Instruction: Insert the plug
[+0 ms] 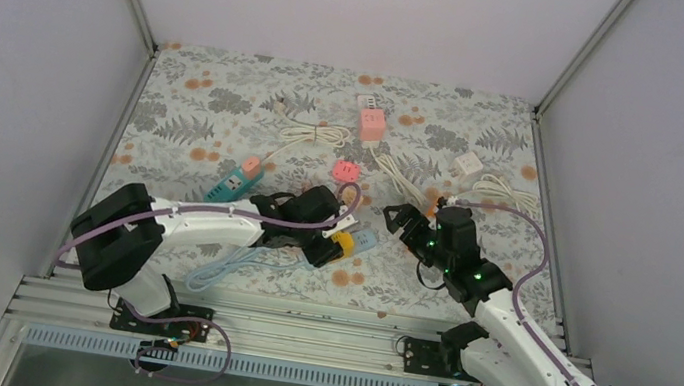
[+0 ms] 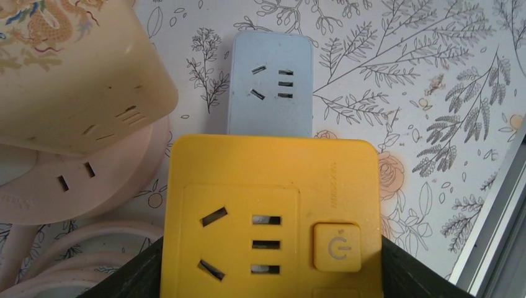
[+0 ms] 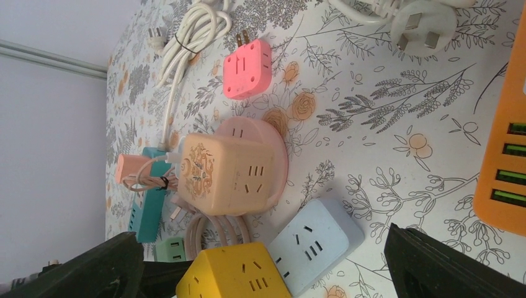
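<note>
Left arm stretches low, left fingers gripping a yellow socket cube; right fingers gape wide.

White walls on three sides; floral-print table; aluminium rail along near edge.

A yellow socket cube fills the lower middle, its face showing socket slots and a round-marked power button to their right. The left gripper has its dark fingers pressed against the cube's two sides. Just beyond the cube lies a pale blue socket block. Up and left of the cube, a beige dragon-printed socket cube sits on a pink round base, with pale pink cable loops below. The floral cloth lies under them all.
</note>
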### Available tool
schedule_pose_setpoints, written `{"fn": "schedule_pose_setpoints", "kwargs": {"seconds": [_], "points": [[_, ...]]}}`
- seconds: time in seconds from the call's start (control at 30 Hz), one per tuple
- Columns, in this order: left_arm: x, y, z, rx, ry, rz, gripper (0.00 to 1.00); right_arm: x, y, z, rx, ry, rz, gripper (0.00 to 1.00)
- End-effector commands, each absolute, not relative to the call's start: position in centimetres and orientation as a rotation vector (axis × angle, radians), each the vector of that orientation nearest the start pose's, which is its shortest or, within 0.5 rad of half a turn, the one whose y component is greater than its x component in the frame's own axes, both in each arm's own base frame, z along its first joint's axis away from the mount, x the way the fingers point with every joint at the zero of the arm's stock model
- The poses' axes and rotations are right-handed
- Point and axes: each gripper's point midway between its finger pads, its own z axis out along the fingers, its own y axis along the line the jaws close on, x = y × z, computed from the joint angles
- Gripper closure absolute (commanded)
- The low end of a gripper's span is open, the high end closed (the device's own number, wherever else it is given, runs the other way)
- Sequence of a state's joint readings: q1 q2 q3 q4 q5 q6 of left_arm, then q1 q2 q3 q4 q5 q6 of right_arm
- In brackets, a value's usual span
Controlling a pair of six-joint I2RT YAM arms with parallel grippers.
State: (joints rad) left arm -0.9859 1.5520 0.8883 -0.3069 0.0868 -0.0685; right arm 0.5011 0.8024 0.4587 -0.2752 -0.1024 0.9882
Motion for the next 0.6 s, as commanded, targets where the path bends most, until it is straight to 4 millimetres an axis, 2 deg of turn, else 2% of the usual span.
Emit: {"fn": "schedule_pose_setpoints", "kwargs": {"seconds": [0.0, 0.1, 0.3, 0.47, 0.57], "points": [[17.0, -31.6, 2.3, 1.143, 2.523, -0.57, 0.69, 24.7, 15.2, 13.6, 0.524, 2.269, 0.928, 0.0], [16.7, -31.7, 1.7, 1.113, 2.536, -0.555, 0.7, 24.8, 15.2, 13.7, 0.524, 2.269, 0.928, 0.0], [15.7, -30.7, -0.4, 1.14, 2.565, -0.404, 0.71, 24.9, 15.2, 13.7, 0.529, 2.266, 0.927, 0.01], [14.7, -31.1, -0.5, 1.178, 2.505, -0.377, 0.71, 25.0, 15.0, 13.8, 0.543, 2.259, 0.924, 0.0], [14.2, -30.8, -1.3, 1.185, 2.519, -0.376, 0.71, 25.1, 15.0, 13.9, 0.545, 2.255, 0.924, 0.0]]}}
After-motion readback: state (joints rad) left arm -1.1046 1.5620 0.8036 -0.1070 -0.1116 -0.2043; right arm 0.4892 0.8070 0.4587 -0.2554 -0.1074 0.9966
